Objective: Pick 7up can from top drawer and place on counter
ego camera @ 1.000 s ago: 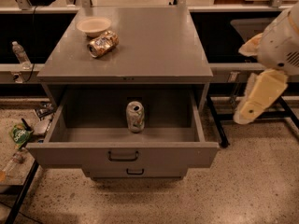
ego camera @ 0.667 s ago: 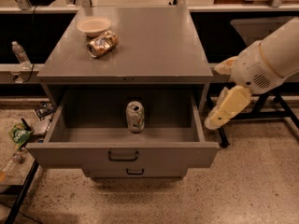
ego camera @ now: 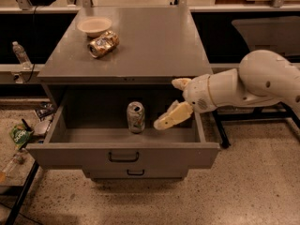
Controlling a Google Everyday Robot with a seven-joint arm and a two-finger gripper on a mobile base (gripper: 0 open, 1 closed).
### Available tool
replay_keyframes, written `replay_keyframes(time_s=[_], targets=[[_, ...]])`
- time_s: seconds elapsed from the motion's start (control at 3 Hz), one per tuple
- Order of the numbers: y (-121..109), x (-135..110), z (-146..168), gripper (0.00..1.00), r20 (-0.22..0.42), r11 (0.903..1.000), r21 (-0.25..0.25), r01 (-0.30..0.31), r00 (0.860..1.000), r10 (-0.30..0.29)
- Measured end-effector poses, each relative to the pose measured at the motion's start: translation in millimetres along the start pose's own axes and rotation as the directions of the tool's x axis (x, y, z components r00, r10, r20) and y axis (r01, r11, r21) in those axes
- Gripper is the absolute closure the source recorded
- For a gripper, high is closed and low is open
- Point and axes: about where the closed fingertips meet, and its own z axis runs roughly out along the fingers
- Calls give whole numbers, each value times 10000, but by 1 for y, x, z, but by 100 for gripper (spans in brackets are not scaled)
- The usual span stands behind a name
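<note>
Camera view. OPERATOR: Report the position and state of the end effector.

TECHNICIAN: The end effector (ego camera: 166,103) is at centre right of the frame, at the tip of the white arm (ego camera: 262,81) that enters from the right edge. It is over the right-hand part of the open top drawer (ego camera: 70,156). Its two cream fingers (ego camera: 172,116) are spread apart. One is up by the front edge of the surface; the other is lower, inside the drawer opening.

OPERATOR: Locate the 7up can.

TECHNICIAN: The 7up can (ego camera: 136,117) stands upright on the drawer floor, near the middle of the drawer, silver top up. It is just to the left of the lower finger. A narrow gap shows between can and finger.

OPERATOR: Describe the drawer fronts.

TECHNICIAN: The top drawer is pulled out toward the lower edge of the frame. A dark bar handle (ego camera: 123,157) is on its front. Below it, set back, is a shorter drawer front (ego camera: 103,173) with a smaller handle.

OPERATOR: List items on the surface.

TECHNICIAN: The grey surface (ego camera: 154,41) carries two items at its upper left. One is a pale bowl (ego camera: 94,26). The other, just below it in the frame, is a dented orange-brown and gold can (ego camera: 103,44) lying on its side. Whether the two touch cannot be told. A clear plastic bottle (ego camera: 21,54) stands at the left edge of the frame, off the cabinet.
</note>
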Motion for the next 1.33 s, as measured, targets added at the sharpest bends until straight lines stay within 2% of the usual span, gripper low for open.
replay_keyframes(time_s=[0.33,0.67,1.0,1.33], targets=[[-8,-4,4,0,139,9996,271,-1,9999,-3],[2,19,22,0,553,9974,83,-710,9960,705],[-5,45,58,0,892,9916,152,-1283,9880,1265],[-10,58,89,0,1302,9862,164,-1650,9783,1615]])
